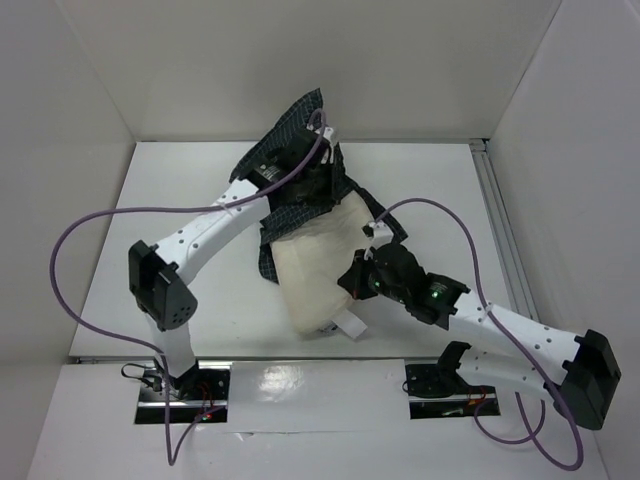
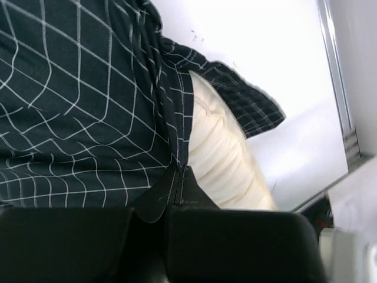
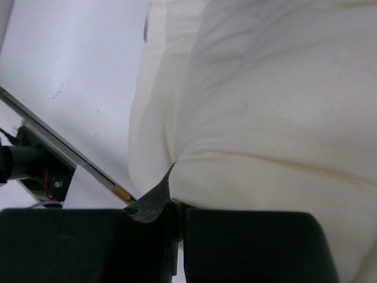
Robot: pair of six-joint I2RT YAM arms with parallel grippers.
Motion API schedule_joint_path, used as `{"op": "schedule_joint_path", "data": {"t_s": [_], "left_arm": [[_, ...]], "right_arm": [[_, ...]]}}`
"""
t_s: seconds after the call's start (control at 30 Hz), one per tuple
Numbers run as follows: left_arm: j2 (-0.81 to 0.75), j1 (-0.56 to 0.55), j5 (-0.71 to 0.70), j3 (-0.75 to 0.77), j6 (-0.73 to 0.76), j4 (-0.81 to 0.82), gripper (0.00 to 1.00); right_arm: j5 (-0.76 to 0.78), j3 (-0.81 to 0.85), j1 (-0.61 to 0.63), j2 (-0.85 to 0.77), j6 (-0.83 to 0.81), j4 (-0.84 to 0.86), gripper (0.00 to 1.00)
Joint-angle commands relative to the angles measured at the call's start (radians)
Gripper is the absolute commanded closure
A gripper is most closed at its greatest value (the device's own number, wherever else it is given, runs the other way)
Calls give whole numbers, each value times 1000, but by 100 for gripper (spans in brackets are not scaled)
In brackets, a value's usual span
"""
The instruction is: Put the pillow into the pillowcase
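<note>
tag (image 1: 350, 326) on pillow (image 1: 315, 275), top view only

Cloth of pillowcase (image 2: 76, 118): thin weave, matt, dark with white grid, creased just above left gripper (image 2: 178, 186). Shell of pillow (image 3: 283, 106): cream cloth, matt, soft, puckered against right gripper (image 3: 177, 206). Both gripper bodies: black plastic, smooth, dull. Bare table (image 1: 180, 200): white, smooth, faint sheen. Arm cable (image 1: 90, 215): purple, smooth sheath.
</note>
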Motion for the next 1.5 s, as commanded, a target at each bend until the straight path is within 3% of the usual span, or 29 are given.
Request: {"op": "schedule_joint_path", "data": {"t_s": [0.0,0.1,0.17,0.2,0.23,0.27,0.3,0.33,0.37,0.5,0.53,0.6,0.67,0.73,0.87,1.0,1.1,1.17,1.2,1.23,1.27,1.3,1.47], "left_arm": [[132,-28,-2,68,-95,-116,100],[227,-37,-39,176,-94,-174,100],[236,-37,-27,200,-82,-184,89],[236,-37,-27,201,-69,-184,76],[223,-37,-27,201,-69,-184,50],[210,-37,-57,178,-59,-193,38],[180,-37,-69,165,-59,-193,29],[163,-37,-70,152,-39,-193,24],[149,-37,-89,142,-39,-202,22],[82,-37,-164,52,-49,-234,31],[71,-37,-165,35,-63,-234,31],[71,-53,-215,23,-78,-234,31],[86,-66,-215,10,-97,-243,31],[132,-92,-250,45,-123,-266,29],[219,-152,-319,110,-175,-292,19],[359,-163,-382,200,-215,-346,1],[454,-163,-413,214,-229,-365,1],[482,-163,-413,192,-238,-365,1],[491,-154,-403,181,-215,-333,9],[503,-154,-389,181,-203,-322,26],[503,-137,-360,172,-203,-322,52],[503,-113,-360,171,-192,-322,100],[314,-83,-384,72,-192,-337,100]], "right_arm": [[-11,-49,-11,17,39,190,100],[-104,-87,-2,26,78,289,100],[-122,-87,-2,37,88,290,100],[-167,-78,-2,37,79,290,100],[-216,-63,-2,46,63,290,100],[-280,-41,-2,55,26,274,92],[-373,41,-2,89,-78,214,34],[-363,87,-2,99,-120,34,23],[-316,123,7,100,-144,-52,19],[82,115,7,-101,-71,-250,19],[284,89,7,-192,52,-293,24],[427,56,7,-265,171,-353,30],[515,23,-3,-307,237,-329,30],[529,14,-38,-281,254,-296,29],[372,84,-231,-65,162,-296,23],[163,52,-401,-37,70,-191,17],[25,19,-530,-46,36,-161,15],[-47,3,-589,-46,13,-146,13],[-110,-7,-641,-46,-5,-135,12],[-144,-7,-666,-46,-16,-122,12],[-182,-20,-689,-35,-27,-112,10],[-251,-20,-710,-14,-51,-103,10],[-405,15,-776,104,-128,-33,9]]}}
